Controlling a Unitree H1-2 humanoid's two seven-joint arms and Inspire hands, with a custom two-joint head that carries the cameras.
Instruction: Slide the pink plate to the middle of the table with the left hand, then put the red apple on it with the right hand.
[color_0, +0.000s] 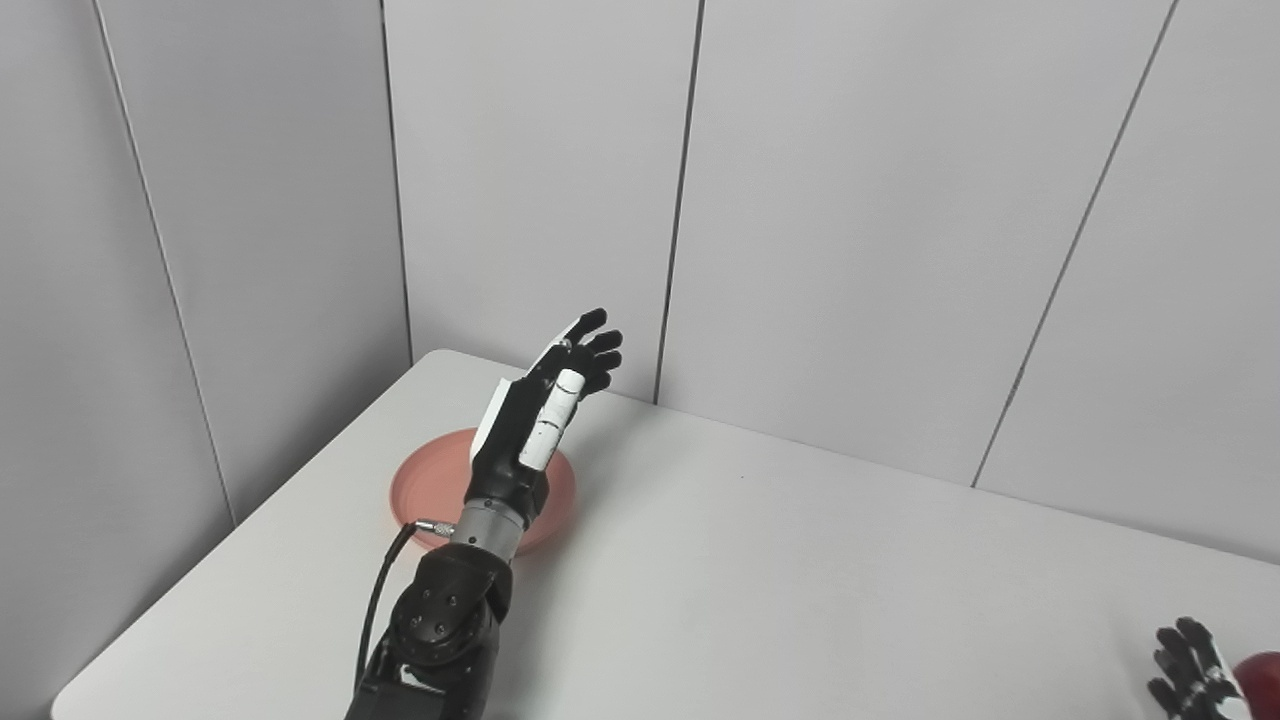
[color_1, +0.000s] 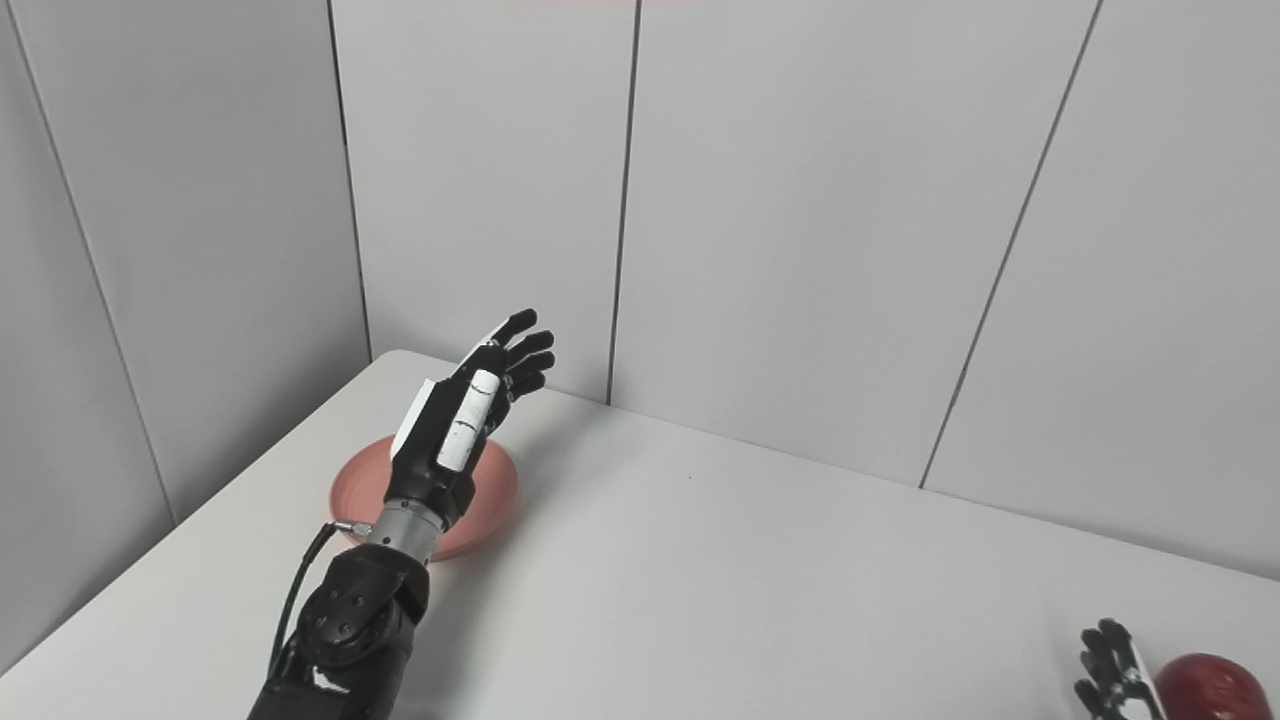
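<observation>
A pink plate (color_0: 425, 480) lies flat on the white table (color_0: 800, 560) near its far left corner. My left hand (color_0: 545, 405) hovers over the plate, raised, with its fingers stretched out and apart, holding nothing. Its arm hides the plate's middle. A red apple (color_1: 1210, 685) rests at the table's near right, cut by the bottom edge of the picture. Just left of the apple is my right hand (color_1: 1110, 670), with only its spread fingertips showing, and they are not closed on the fruit.
Grey wall panels (color_0: 860, 200) rise right behind the table's far edge and along its left side. A black cable (color_0: 380, 590) loops off the left wrist. The table's left edge runs diagonally close to the plate.
</observation>
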